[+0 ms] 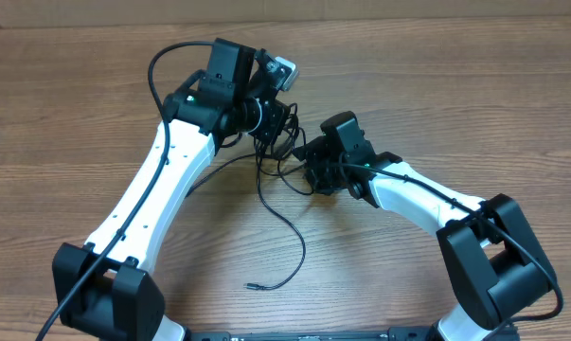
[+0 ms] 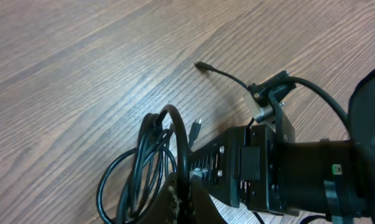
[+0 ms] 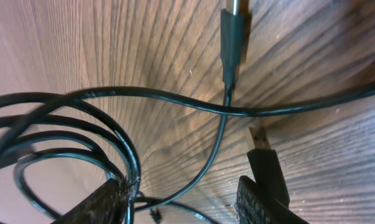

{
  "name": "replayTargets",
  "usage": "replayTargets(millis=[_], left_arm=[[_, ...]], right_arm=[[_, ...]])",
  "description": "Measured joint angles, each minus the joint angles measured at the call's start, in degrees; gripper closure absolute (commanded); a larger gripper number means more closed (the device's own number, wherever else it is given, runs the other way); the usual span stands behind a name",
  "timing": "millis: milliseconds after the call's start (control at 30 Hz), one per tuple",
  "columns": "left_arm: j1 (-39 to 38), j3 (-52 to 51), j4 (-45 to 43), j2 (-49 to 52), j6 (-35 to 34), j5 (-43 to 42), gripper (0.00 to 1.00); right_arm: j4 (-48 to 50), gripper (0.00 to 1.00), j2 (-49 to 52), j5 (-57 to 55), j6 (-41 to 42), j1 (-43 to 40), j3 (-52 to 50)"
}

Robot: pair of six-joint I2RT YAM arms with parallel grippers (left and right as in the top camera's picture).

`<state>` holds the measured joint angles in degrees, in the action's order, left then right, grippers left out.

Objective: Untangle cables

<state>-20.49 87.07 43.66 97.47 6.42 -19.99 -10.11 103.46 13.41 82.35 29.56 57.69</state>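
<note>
My left claw (image 2: 186,196) is pinched shut on the bunch of cables (image 2: 143,168). The loops stick out beside it, well above the table (image 2: 63,74). My right claw (image 3: 184,202) is about half open and holds nothing. One thin cord (image 3: 209,155) runs down between its two fingers, and the big loops press against one finger. A plug (image 3: 232,34) with a silver tip lies on the wood just past the fingers. One long loose end (image 1: 266,227) trails away from the knot, toward my base.

I think the job is just starting, because the bunch looks all knotted. To do this step well, my left claw should hold tight and not move, like an anchor. My right claw should shut on the one thin cord only, not the loops too. Two cords in one pinch would pull the knot tighter. Then I should pull slowly, away from the left claw, so the plug slides out through the loops. If the whole bunch drags along, I should stop and pick a new spot.
</note>
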Motion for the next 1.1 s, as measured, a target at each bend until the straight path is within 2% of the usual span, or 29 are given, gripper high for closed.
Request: replayTargets(millis=[233,567,767,867,933,1100], left_arm=[[0.0,0.0,0.0,-3.43,-0.7,5.64,0.96],[0.0,0.09,3.78,-5.05,-1.81,7.56,0.96],[0.0,0.09,7.76,-5.05,-1.81,7.85,0.96],[0.0,0.09,8.76,-5.05,-1.81,7.85,0.96],[0.0,0.02,8.74,-5.05,-1.81,7.85,0.96],[0.0,-1.33,8.68,-5.05,-1.95,6.91,0.96]], right_arm=[[-1.79,0.46,0.0,-2.62,-1.11,-0.81,0.0],[-2.43,0.51,0.0,-3.61,-3.15,-1.36,0.0],[-2.36,0.67,0.0,-3.32,-8.55,-3.37,0.0],[-2.38,0.86,0.0,-2.08,-11.61,-5.07,0.0],[-2.36,0.94,0.0,-0.57,-13.92,-6.38,0.0],[-2.45,0.96,-0.5,2.43,-19.65,-8.83,-0.02]])
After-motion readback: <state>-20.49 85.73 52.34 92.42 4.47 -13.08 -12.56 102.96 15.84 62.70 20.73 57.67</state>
